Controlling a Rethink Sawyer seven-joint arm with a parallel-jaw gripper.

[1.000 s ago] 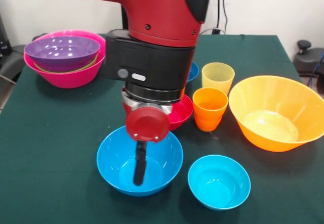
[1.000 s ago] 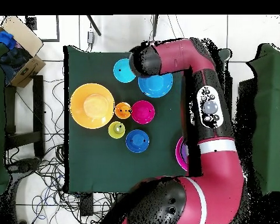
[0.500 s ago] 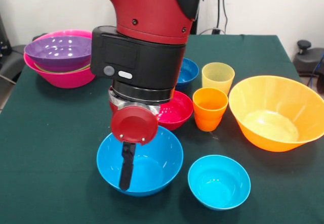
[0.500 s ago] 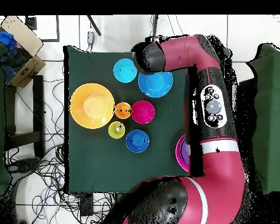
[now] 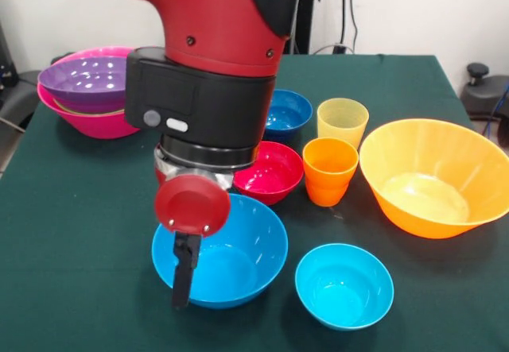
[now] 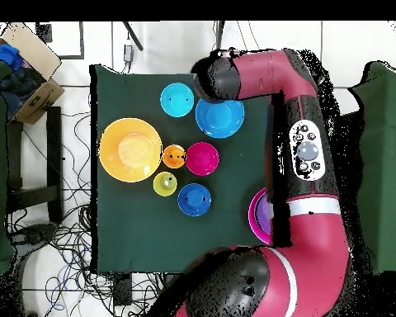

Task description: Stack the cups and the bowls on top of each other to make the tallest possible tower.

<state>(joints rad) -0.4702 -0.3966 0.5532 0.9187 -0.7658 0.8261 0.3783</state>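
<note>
My gripper (image 5: 181, 295) hangs at the left rim of the sky blue bowl (image 5: 235, 249) near the table's front; the arm's wrist hides the gripper in the overhead view. The tower stands at the back left: the large pink bowl (image 5: 95, 123) holds a lime green bowl (image 5: 79, 112) and the purple bowl (image 5: 87, 82). The red bowl (image 5: 274, 169), the dark blue bowl (image 5: 286, 112), the pale yellow cup (image 5: 342, 121) and the orange cup (image 5: 330, 169) stand mid-table. The small cyan bowl (image 5: 343, 286) is front right. The large orange bowl (image 5: 433, 177) is at the right.
The table has a dark green cloth (image 5: 79, 233). In the overhead view the arm (image 6: 304, 149) runs along the table's right side and covers most of the pink bowl (image 6: 256, 216). The sky blue bowl (image 6: 221, 118) lies beside the cyan bowl (image 6: 176, 100).
In the front view the gripper has moved left, from inside the sky blue bowl to its left rim. No bowl or cup has moved.
</note>
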